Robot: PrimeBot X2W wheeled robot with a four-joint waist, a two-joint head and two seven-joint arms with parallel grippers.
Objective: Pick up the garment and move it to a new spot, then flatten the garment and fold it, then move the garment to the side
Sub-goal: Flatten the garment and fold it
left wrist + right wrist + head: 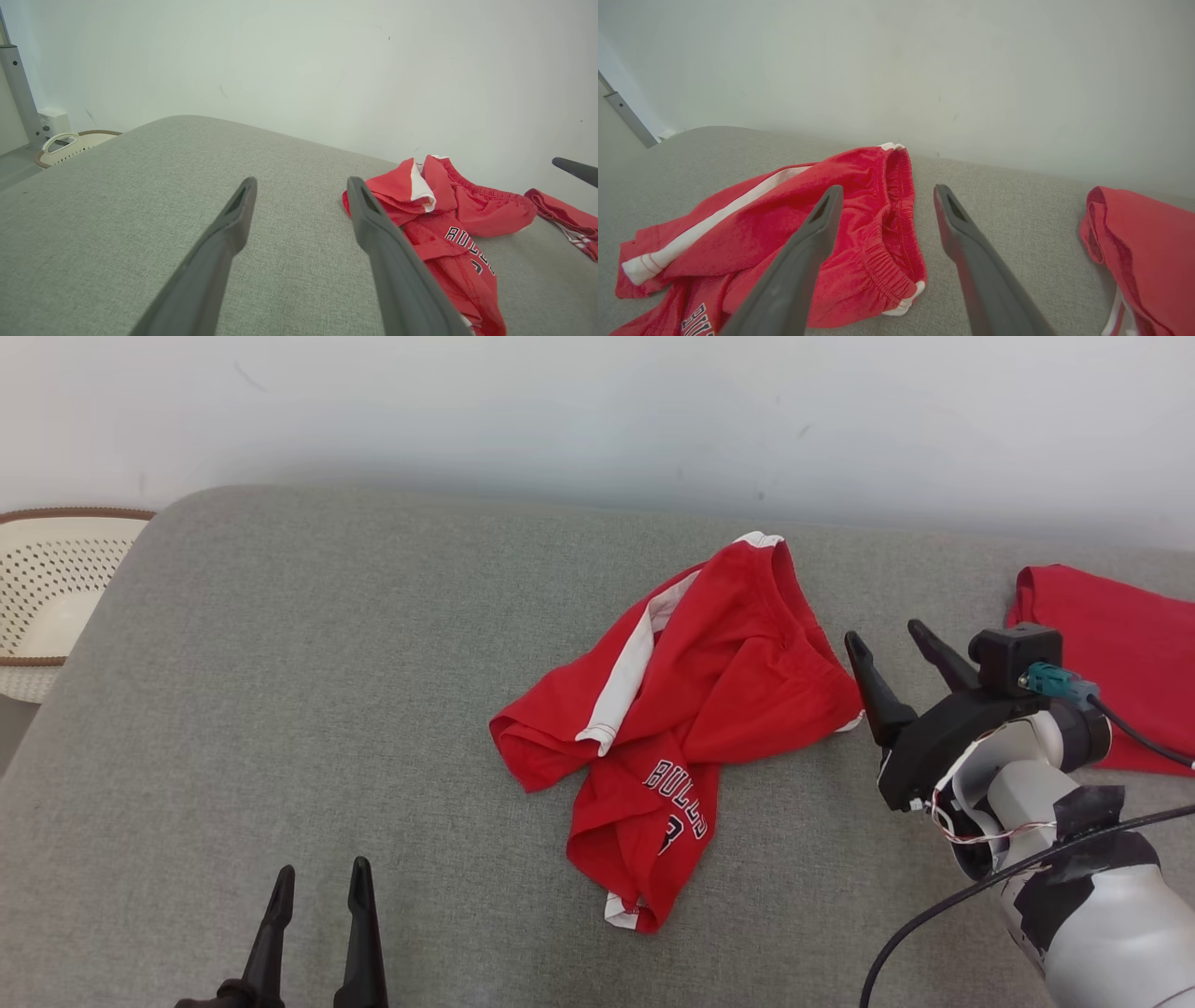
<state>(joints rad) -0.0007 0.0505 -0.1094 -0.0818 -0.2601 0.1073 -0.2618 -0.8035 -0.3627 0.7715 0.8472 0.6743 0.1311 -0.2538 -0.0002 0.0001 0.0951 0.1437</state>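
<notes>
The garment (686, 709) is a pair of red shorts with white side stripes and dark lettering, lying crumpled in the middle of the grey padded surface (280, 709). Its elastic waistband (892, 210) faces my right gripper (887, 639), which stands open just to its right with nothing between its fingers. In the right wrist view the open right gripper (885, 193) hovers over the waistband edge. My left gripper (322, 877) is open near the front edge, well left of the shorts (444, 219). From the left wrist, the left gripper (299, 184) frames bare grey fabric.
A second red garment (1111, 653) lies at the right edge of the surface, also seen as a red garment (1143, 247) from the right wrist. A white perforated basket (47, 597) stands off the left end. A pale wall (597, 411) runs behind.
</notes>
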